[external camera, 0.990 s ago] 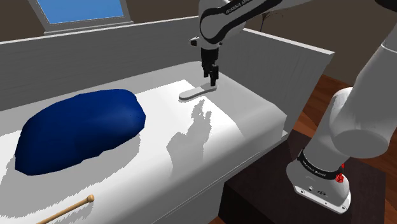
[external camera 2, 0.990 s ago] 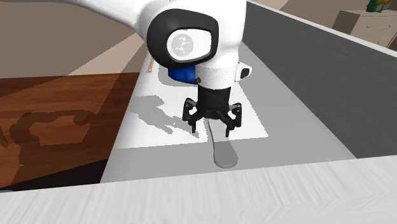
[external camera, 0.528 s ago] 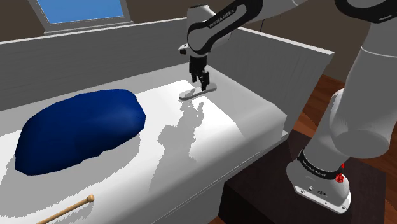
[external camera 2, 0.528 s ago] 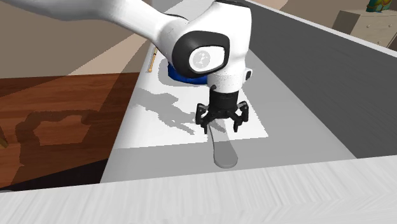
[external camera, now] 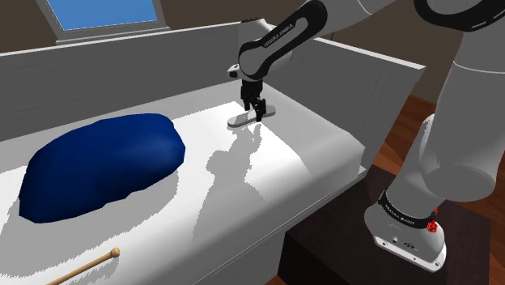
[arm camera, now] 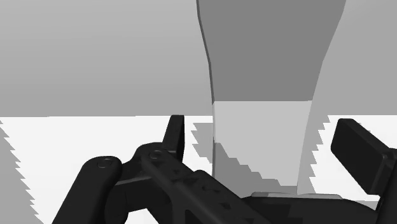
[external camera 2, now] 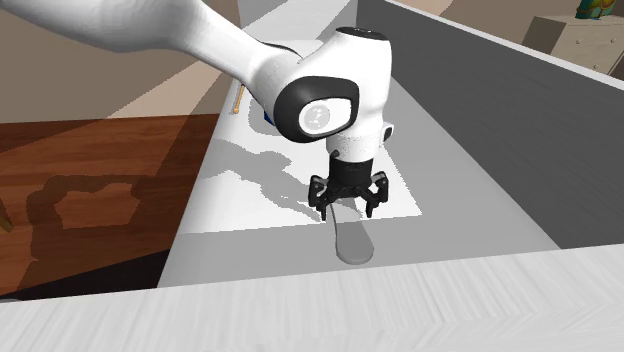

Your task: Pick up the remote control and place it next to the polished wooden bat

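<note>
The big white bed (external camera: 243, 190) fills the middle of the shoulder view. A blue pillow (external camera: 101, 166) lies on its left part. The white arm (external camera: 279, 39) reaches in from the upper right so that its black hand (external camera: 257, 112) hangs low over the far end of the bed. The grey remote (external camera: 238, 121) lies flat there, right under the hand. The fingers (arm camera: 175, 135) are spread, one on each side of the remote and not touching it, ready to squeeze. The thin wooden bat (external camera: 85, 265) lies far off at the lower left, so the remote has a long trip ahead.
</note>
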Robot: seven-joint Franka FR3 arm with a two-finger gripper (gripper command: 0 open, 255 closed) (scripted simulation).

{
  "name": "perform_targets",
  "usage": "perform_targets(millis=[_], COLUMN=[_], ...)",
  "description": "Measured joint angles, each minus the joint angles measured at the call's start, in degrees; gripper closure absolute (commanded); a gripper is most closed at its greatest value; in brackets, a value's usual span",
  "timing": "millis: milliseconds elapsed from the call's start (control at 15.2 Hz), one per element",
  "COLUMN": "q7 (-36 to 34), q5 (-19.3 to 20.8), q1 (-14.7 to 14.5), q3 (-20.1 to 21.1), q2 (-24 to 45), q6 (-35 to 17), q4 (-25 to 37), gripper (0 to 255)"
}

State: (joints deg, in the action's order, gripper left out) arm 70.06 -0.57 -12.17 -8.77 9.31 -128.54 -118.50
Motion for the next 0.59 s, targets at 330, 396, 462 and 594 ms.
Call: perform_targets(millis=[330,396,462,594], q7=[0.0,0.0,0.0,0.0], q5=[0.0,0.0,0.0,0.0], q1=[0.0,0.0,0.0,0.0], q3=[0.0,0.0,0.0,0.0], q2=[0.0,0.1,0.1,0.1], q6=[-0.1,-0.1,-0.1,-0.1], q4=[0.0,0.0,0.0,0.0], gripper=[255,255,255,255])
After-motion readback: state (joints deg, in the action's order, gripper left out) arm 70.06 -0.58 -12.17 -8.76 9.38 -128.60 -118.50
